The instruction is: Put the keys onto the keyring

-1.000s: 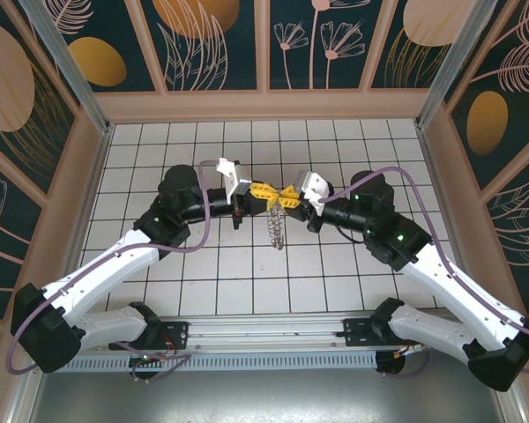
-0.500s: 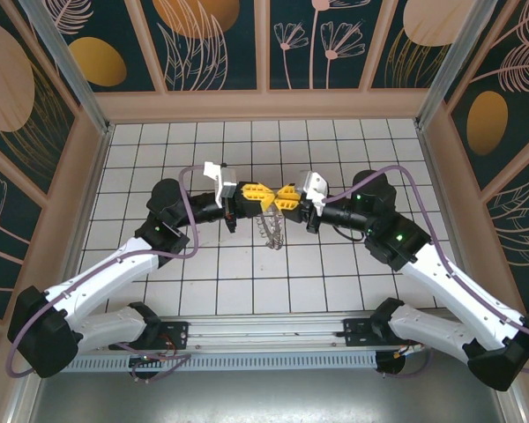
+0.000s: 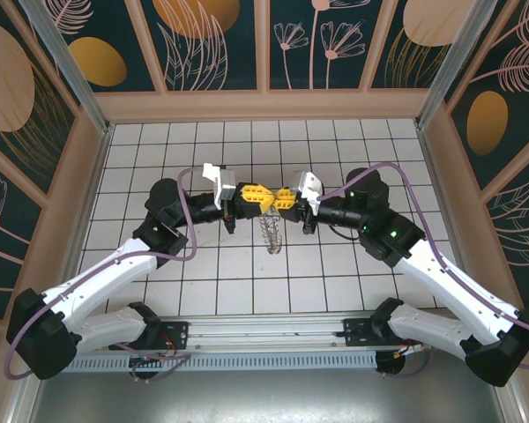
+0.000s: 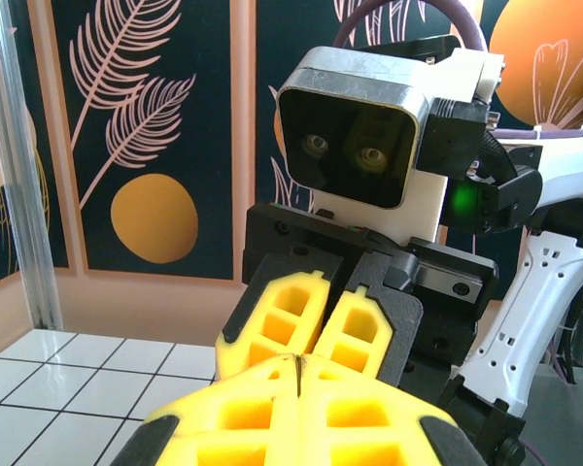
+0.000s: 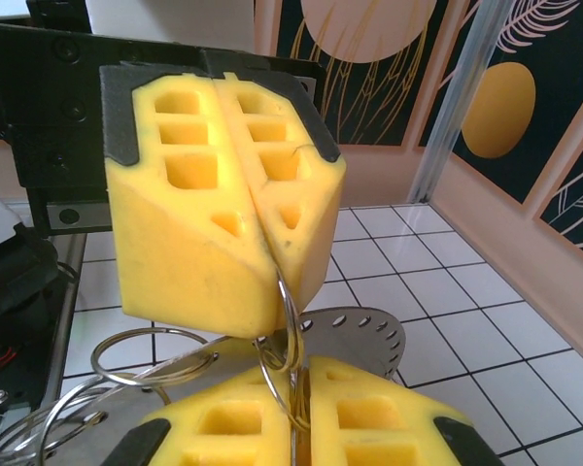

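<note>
My left gripper (image 3: 263, 195) and right gripper (image 3: 282, 196) meet tip to tip above the middle of the tiled floor. The keyring (image 3: 271, 232) hangs below them as a bunch of silvery wire loops. Seen from the right wrist, it is a flat plate (image 5: 381, 335) with holes along its rim and wire loops (image 5: 134, 366) threaded through. The left gripper (image 5: 269, 277) is shut on one wire loop (image 5: 289, 309). My right gripper (image 5: 293, 413) is shut on linked loops just beneath. The left gripper (image 4: 298, 374) has its yellow pads pressed together. The keys are hidden.
White tiled floor (image 3: 203, 273) lies all round the arms, walled by patterned panels (image 3: 220, 53) at the back and sides. A metal rail (image 3: 264, 339) with the arm bases runs along the near edge. Purple cables (image 3: 189, 211) loop over both arms.
Both grippers have shifted a little to the left. The hanging keyring moved left with them and hangs straighter.
</note>
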